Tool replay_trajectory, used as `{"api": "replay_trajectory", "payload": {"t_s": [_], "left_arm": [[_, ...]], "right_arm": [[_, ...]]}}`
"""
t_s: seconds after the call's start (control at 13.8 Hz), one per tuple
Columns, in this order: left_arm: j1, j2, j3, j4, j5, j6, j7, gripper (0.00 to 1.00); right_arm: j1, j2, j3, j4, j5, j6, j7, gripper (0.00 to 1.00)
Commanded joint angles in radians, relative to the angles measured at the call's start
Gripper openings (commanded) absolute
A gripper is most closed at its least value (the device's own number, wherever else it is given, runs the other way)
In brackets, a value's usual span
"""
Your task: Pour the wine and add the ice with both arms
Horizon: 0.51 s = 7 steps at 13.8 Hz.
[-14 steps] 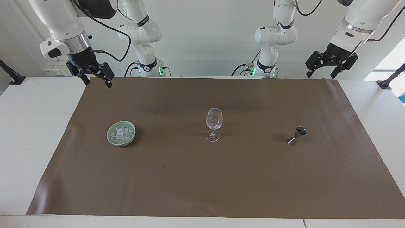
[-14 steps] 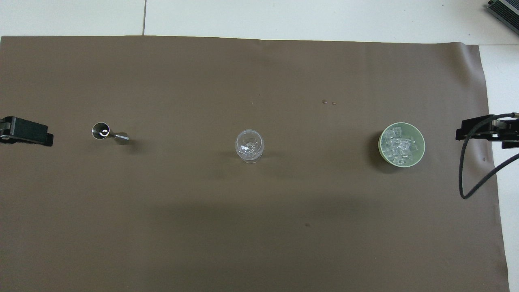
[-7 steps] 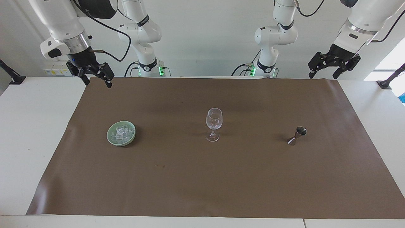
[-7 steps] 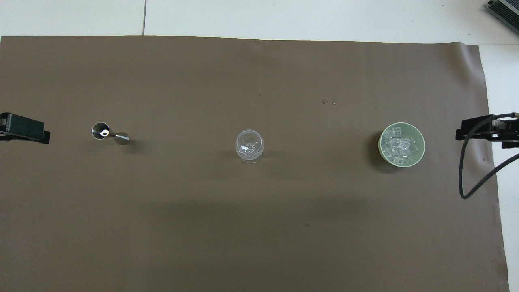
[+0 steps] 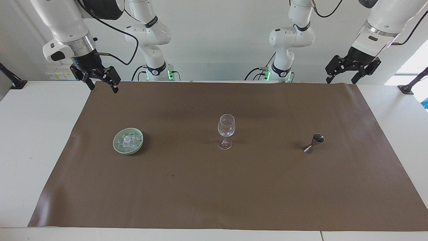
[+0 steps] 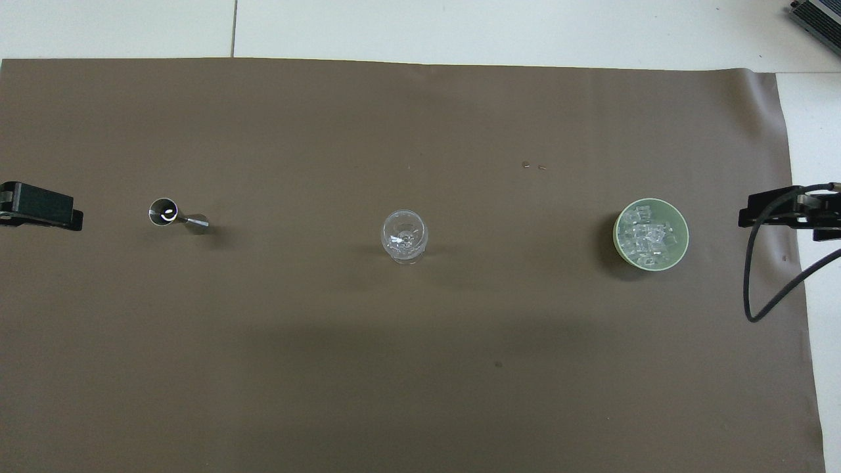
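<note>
Facing view: the left gripper point(image 5: 344, 80) hangs with fingers apart over the mat's point(image 5: 214, 201) corner, the right gripper point(image 5: 103, 87) likewise at its own end, both empty. Ice point(image 5: 128, 142) sits in the green dish point(image 5: 117, 147); the wine glass point(image 5: 226, 131) stands mid-mat, between that dish and the metal jigger point(image 5: 313, 143).

White table point(image 5: 30, 140) carries a brown mat point(image 5: 214, 187).

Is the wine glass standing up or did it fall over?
Standing up. The wine glass rests on its round foot on the brown mat, stem straight, bowl on top, and nothing touches it.
</note>
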Motion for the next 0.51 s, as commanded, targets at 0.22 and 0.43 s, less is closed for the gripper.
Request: {"api": "replay_trajectory", "payload": {"t_s": [0.22,0.43], "left_arm": [[0.020,0.018,-0.001,-0.009,0.009,0.025,0.006,1.00],[0.046,0.087,-0.001,0.057,0.006,0.039,0.006,1.00]], "right_arm": [[-0.001,-0.019,0.005,-0.020,-0.005,-0.001,0.016,1.00],[-0.001,-0.019,0.005,-0.020,-0.005,-0.001,0.016,1.00]]}}
